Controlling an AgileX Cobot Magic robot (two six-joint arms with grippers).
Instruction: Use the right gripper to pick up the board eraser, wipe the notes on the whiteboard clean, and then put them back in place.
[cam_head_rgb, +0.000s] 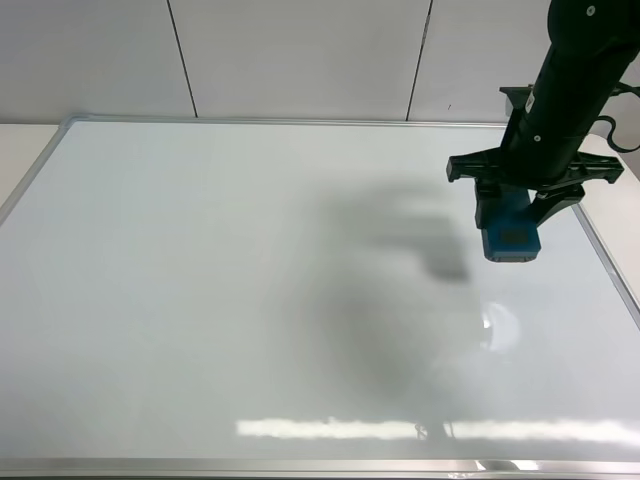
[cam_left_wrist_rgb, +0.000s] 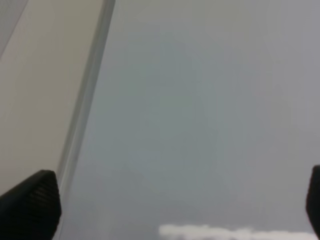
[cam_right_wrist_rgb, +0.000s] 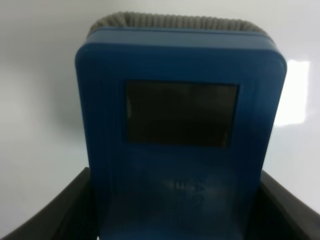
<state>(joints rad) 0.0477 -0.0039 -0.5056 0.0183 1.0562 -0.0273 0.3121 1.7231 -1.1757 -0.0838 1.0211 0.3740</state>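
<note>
The right claw (cam_head_rgb: 518, 215) is clenched on the board eraser (cam_head_rgb: 511, 238), over the right side of the whiteboard (cam_head_rgb: 250, 300), just inside its right frame edge and nearer the far side than the near one. In the high view the teal block sits between the two black fingers and sticks out below them, with one dark grey square patch showing. A soft shadow of the arm and the eraser falls on the board to their left. The eraser is held clear of the surface.

The right wrist view shows the same grip from close up. The board eraser (cam_right_wrist_rgb: 180, 125) fills the middle of the frame, with a finger of the right claw (cam_right_wrist_rgb: 175, 215) pressed against each long side. The dark square patch faces the camera, and a strip of ribbed grey felt shows at the end furthest from the claw.

The left claw (cam_left_wrist_rgb: 172, 205) is released, its two black fingertips (cam_left_wrist_rgb: 30, 205) spread far apart. It hangs over the whiteboard's silver frame (cam_left_wrist_rgb: 85, 100), with the pale worktop (cam_left_wrist_rgb: 35, 75) beyond the frame.
</note>
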